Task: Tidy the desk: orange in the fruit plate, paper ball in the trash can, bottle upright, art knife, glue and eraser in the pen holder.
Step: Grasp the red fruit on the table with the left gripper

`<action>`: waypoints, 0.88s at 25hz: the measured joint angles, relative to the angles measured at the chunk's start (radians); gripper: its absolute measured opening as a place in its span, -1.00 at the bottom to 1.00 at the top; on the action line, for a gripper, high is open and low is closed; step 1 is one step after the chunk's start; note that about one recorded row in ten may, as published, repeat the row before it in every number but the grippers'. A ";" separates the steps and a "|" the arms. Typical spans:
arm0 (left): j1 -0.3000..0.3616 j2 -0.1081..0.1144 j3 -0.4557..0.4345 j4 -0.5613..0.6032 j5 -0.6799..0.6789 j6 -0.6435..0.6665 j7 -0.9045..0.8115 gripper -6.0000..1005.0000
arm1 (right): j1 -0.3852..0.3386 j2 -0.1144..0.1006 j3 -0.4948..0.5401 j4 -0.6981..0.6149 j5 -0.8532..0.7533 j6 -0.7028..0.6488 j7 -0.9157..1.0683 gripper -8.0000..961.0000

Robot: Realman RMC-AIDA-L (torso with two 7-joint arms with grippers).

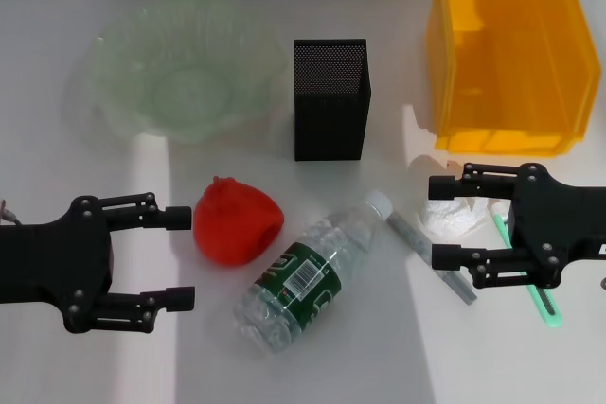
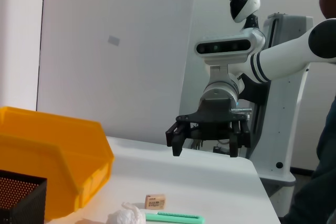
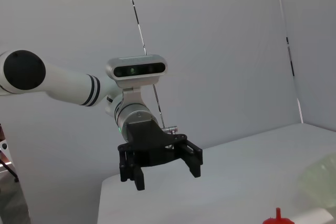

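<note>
White desk (image 1: pixel 530 366): bottle (image 1: pixel 305 274) lying sideways, green label.

Tabletop (image 1: pixel 360 366) smooth, matt white. Fruit plate (image 1: pixel 123 92) translucent pale green, ruffled, glassy. Pen holder (image 1: pixel 330 115) black metal mesh. Bin (image 1: pixel 454 63) glossy yellow-orange plastic. Bottle (image 1: pixel 308 276) clear ribbed plastic, glossy green label, white cap. Paper ball (image 1: pixel 453 218) crumpled white. Orange (image 1: pixel 237 222) matt, wrinkled red-orange. Both hands matt black.
</note>
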State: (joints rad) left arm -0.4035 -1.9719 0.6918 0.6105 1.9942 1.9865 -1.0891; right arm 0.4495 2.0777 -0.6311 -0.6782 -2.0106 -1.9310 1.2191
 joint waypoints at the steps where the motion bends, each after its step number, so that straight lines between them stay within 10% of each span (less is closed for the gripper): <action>1: 0.000 -0.001 0.000 0.000 0.000 0.000 0.000 0.59 | 0.000 0.000 0.000 0.000 0.000 0.000 0.000 0.60; 22: -0.019 -0.007 -0.013 0.000 -0.003 -0.007 -0.008 0.59 | -0.018 0.002 0.004 -0.003 0.033 0.008 -0.068 0.60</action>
State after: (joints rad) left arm -0.4223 -1.9792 0.6789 0.6105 1.9910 1.9792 -1.0970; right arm 0.4317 2.0794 -0.6268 -0.6810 -1.9772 -1.9230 1.1513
